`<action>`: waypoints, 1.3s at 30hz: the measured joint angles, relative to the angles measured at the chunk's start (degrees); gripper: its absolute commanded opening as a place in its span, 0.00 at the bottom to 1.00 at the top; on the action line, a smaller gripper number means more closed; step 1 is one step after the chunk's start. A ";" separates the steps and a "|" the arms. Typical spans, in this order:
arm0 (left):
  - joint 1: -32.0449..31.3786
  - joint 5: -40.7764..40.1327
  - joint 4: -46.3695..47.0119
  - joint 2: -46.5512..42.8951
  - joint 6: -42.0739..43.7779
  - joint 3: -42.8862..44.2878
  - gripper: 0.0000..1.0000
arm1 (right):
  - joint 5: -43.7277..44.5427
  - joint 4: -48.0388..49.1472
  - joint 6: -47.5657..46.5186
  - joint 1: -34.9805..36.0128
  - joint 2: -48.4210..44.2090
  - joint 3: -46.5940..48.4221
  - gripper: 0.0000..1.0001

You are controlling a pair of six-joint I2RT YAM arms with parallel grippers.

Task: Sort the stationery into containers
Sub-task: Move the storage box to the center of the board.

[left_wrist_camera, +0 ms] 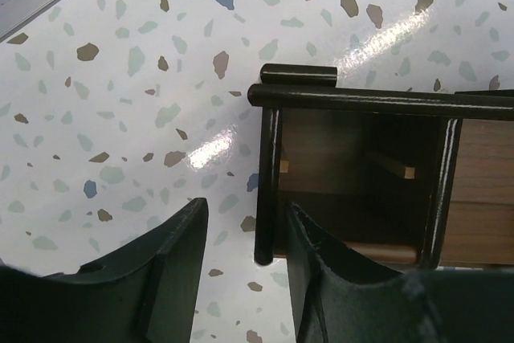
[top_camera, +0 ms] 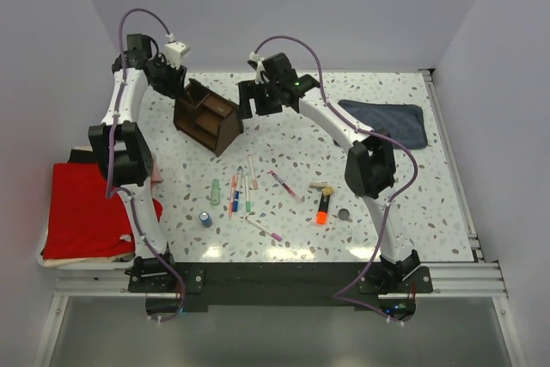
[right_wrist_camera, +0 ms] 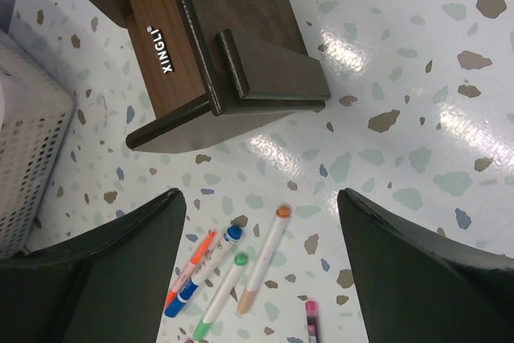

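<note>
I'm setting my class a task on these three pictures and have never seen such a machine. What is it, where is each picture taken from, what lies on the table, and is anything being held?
These are two robot arms bolted at the table's near edge. The overhead picture looks down from behind them; the other two come from cameras on each wrist, so the dark shapes at the bottom are that arm's own fingers.

On the speckled table stands a dark brown wooden organizer with compartments. Nearer the arms lie loose pens, an orange highlighter, a pale green tube, a blue cylinder and a dark disc. A red cloth lies at the left, a blue-grey cloth at the far right.

The left gripper hovers by the organizer's corner, jaws apart. The right gripper is open above the pens. Nothing is held.
</note>
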 measured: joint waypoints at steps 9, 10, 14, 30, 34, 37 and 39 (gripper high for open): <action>-3.37 -1.70 -0.37 1.84 -0.61 2.27 0.13 | 2.82 -0.33 -0.85 -0.11 -0.26 -0.48 0.83; -3.61 -1.70 -0.28 1.99 -1.03 2.40 0.11 | 3.08 -0.46 -0.94 -0.20 -0.46 -0.59 0.83; -4.63 -1.86 -0.66 2.01 -3.63 2.51 0.00 | 4.46 -1.36 -1.70 -1.11 -2.25 -1.44 0.83; -19.52 -13.92 5.62 -1.22 -28.68 -3.17 0.00 | 12.98 -3.89 -2.75 -15.58 -13.49 -11.26 0.83; -24.96 -18.49 6.69 -1.25 -34.80 -3.50 0.00 | 13.46 -4.50 -2.86 -15.58 -15.04 -14.47 0.83; -27.39 -21.35 6.75 -1.27 -38.14 -3.54 0.00 | 13.60 -4.90 -2.97 -15.54 -16.26 -16.39 0.83; -28.04 -22.69 6.75 -1.29 -40.13 -3.63 0.00 | 13.79 -5.03 -2.99 -15.56 -17.33 -17.73 0.83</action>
